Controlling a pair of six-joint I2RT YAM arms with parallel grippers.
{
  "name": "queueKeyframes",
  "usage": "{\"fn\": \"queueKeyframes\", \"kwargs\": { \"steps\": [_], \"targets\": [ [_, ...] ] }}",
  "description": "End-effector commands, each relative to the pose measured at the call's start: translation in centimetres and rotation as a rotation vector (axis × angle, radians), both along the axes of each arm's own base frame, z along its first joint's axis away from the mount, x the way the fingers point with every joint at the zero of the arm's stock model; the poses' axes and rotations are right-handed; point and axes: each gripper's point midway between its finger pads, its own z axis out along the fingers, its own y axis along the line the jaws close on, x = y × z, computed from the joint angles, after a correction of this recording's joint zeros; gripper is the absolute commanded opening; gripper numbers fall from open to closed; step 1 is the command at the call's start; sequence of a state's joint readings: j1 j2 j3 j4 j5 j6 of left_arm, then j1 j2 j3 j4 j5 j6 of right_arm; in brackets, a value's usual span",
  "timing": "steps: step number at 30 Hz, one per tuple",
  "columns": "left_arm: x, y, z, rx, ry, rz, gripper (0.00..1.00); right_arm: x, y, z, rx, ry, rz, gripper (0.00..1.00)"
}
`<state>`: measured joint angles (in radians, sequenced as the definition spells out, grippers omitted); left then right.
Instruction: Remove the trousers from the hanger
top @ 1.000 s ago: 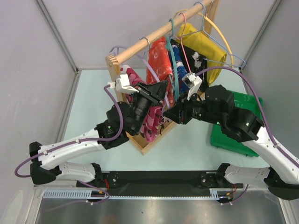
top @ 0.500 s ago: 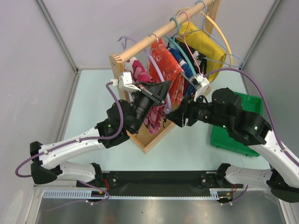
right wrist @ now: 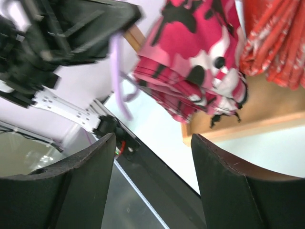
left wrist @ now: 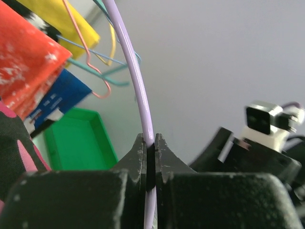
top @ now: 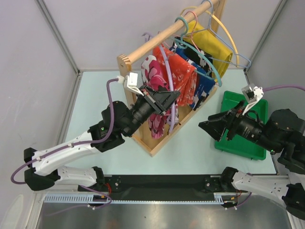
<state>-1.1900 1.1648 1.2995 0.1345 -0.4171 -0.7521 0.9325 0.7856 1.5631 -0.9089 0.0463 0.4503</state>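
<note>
While they hang with their long axis pointing down, the soft pink, magenta, white and black camouflage cloth trousers point(top: 159, 119) drape over the thin, smooth lilac plastic hanger point(left wrist: 138, 78), just beside the left tool point(left wrist: 148, 143), which pinches its curved rod. The right tool point(right wrist: 152, 138) gapes wide and empty, well apart.

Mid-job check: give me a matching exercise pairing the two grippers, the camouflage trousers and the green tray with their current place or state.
Things:
1. left gripper
2. right gripper
3. pink, white and black camouflage cloth trousers
4. green plastic tray

Places or states:
A. on the table, right of the wooden rack
B. open, holding nothing
C. hanging at the near end of the rack
D. shut on the thin lilac plastic hanger

Pairs: 1-D, 2-B, 3-C, 4-A
</note>
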Motion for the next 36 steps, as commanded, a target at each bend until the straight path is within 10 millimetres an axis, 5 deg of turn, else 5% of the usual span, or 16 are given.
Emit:
{"fn": "queueKeyframes", "kwargs": {
  "steps": [1, 10, 19, 27, 36],
  "targets": [
    [-4.9, 2.6, 6.7, -0.17, -0.14, -0.192, 0.0, 0.3, -1.5, -3.2, -0.118, 0.05, -0.059, 0.7],
    [-9.2, 5.4, 4.9, -0.176, -0.125, -0.362, 0.01, -0.4, -2.3, -5.6, -0.149, 0.079, -0.052, 0.71],
    [-11.7, 9.7, 4.2, -0.281, -0.044, -0.427, 0.0, -0.4, 0.2, -12.3, -0.257, 0.18, 0.031, 0.72],
    [-11.3, 9.7, 4.1, -0.318, 0.075, -0.431, 0.0, 1.1, 1.5, -11.4, -0.185, 0.099, -0.012, 0.73],
    [-10.3, 9.6, 4.6, -0.367, 0.136, -0.401, 0.0, 1.2, 5.9, -8.9, -0.199, -0.048, -0.074, 0.79]
  ]
}}
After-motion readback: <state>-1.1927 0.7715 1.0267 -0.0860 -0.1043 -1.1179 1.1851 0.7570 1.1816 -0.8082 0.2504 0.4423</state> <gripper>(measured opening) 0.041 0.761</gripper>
